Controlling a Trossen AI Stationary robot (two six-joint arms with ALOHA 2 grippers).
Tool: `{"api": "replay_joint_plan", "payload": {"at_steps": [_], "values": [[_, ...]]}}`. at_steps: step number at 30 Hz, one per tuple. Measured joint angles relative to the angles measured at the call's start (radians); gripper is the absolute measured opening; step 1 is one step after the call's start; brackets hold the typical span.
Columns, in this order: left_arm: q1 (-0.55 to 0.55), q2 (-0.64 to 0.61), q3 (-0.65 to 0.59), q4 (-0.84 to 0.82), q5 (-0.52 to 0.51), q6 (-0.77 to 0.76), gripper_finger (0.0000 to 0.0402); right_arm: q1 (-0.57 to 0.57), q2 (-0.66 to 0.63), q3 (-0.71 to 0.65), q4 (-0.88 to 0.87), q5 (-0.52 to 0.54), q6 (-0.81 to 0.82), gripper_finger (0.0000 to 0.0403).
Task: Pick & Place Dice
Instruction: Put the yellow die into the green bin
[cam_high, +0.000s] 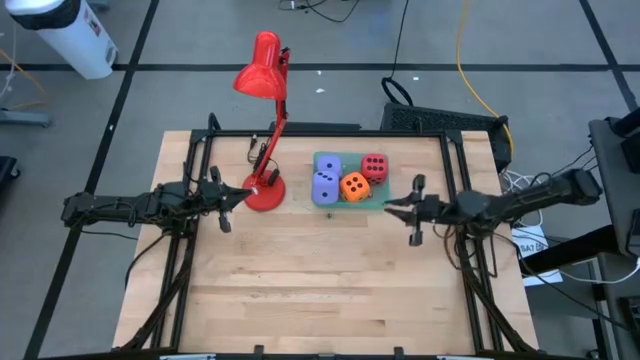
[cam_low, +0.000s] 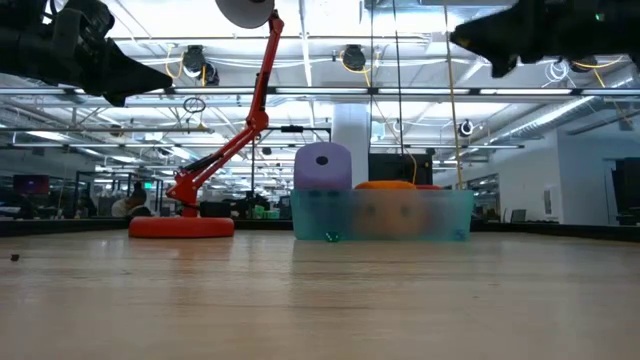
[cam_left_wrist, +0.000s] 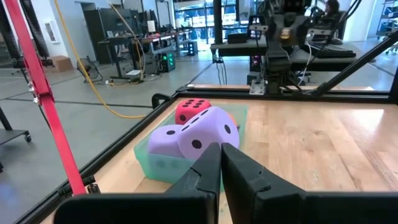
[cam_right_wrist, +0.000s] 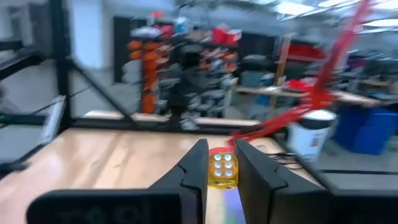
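While the four big dice sat in the green tray at the table's far middle, both arms hung above the table on either side of it. A lavender-blue die lay beside the orange die, with the red die and the second lavender-blue die behind them, and the red lamp stood just left of the tray. The left gripper had its fingers pressed together on nothing, and the right gripper was all but closed on a small amber die.

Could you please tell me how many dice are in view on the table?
5, a small green one in front of the green tray and four big ones in it: two lavender dice on its lamp side, the orange die in the middle, the red die behind it.
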Motion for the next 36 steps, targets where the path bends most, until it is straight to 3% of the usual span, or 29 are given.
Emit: {"api": "replay_joint_plan", "payload": {"at_steps": [3,12,20,25,30,36], "values": [[0.000,0.000,0.000,0.000,0.000,0.001,0.0026,-0.011,-0.094,-0.078,0.038,0.054,-0.003,0.0051],[0.000,0.000,0.000,0.001,-0.001,0.001,0.0026,-0.011,-0.340,-0.237,0.023,0.058,0.017,0.0054],[0.000,0.000,0.000,0.001,-0.001,0.001,0.0026,-0.011,-0.393,-0.238,0.002,0.053,0.058,0.0053],[0.000,0.000,0.000,0.008,-0.001,0.001,0.0026,-0.006,-0.296,-0.196,-0.001,0.053,0.074,0.0054],[0.000,0.000,0.000,0.010,-0.002,-0.001,0.0026,-0.006,-0.101,-0.108,-0.003,0.057,0.093,0.0054],[0.000,0.000,0.000,0.010,-0.002,0.000,0.0026,-0.029,0.160,-0.012,-0.006,0.218,0.068,0.0054]]}}
